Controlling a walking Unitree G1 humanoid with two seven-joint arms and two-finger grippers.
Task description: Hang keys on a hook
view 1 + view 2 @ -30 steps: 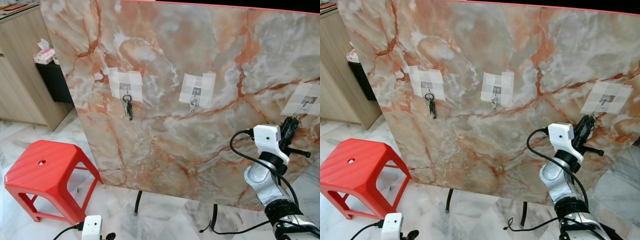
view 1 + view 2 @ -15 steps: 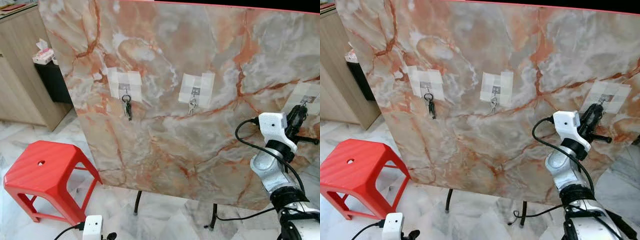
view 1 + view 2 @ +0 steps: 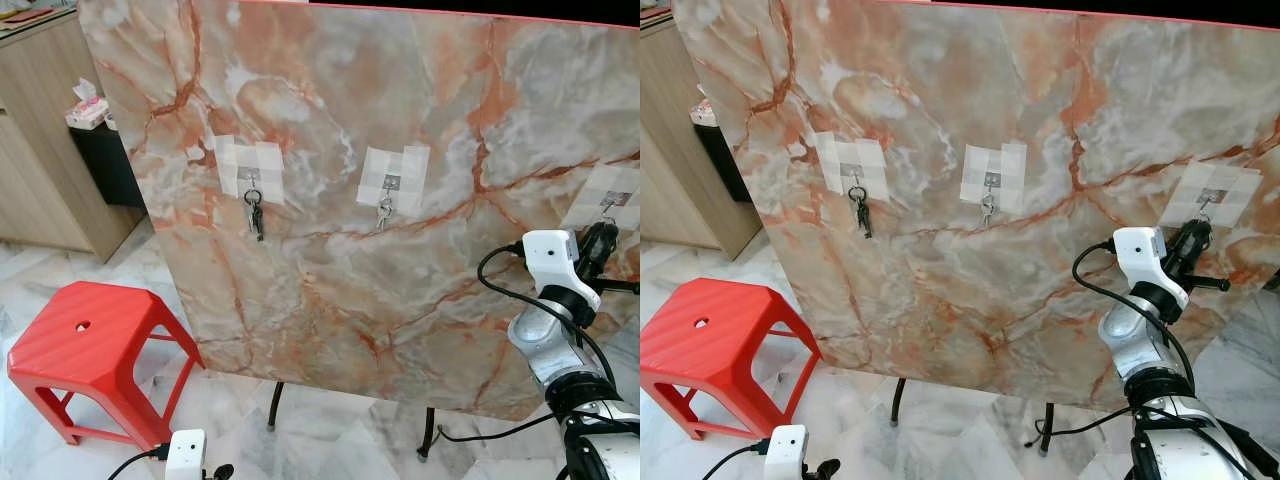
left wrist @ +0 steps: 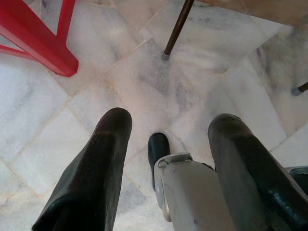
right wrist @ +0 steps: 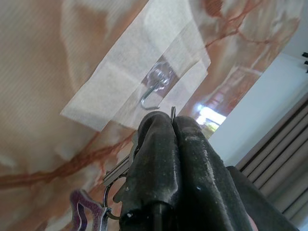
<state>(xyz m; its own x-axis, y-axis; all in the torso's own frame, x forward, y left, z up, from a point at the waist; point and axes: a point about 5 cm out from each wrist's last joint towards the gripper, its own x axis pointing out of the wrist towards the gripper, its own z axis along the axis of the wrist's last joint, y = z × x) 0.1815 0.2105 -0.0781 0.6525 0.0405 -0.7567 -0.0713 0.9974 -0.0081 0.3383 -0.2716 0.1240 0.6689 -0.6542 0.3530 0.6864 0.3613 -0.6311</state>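
**Right arm at the right-edge hook, keys pinched**

Right gripper is raised toward the marble board's right edge, fingers pressed together on the keys, ring tip just below the taped hook, not on it yet. Left gripper hangs low, fingers apart, over the marble floor.

Board stands on thin legs; two other hooks toward its left edge and centre carry key sets. Red stool beside the board, wooden cabinet behind.

Versus a second ago: right arm has shifted rightward and nearer the hook.
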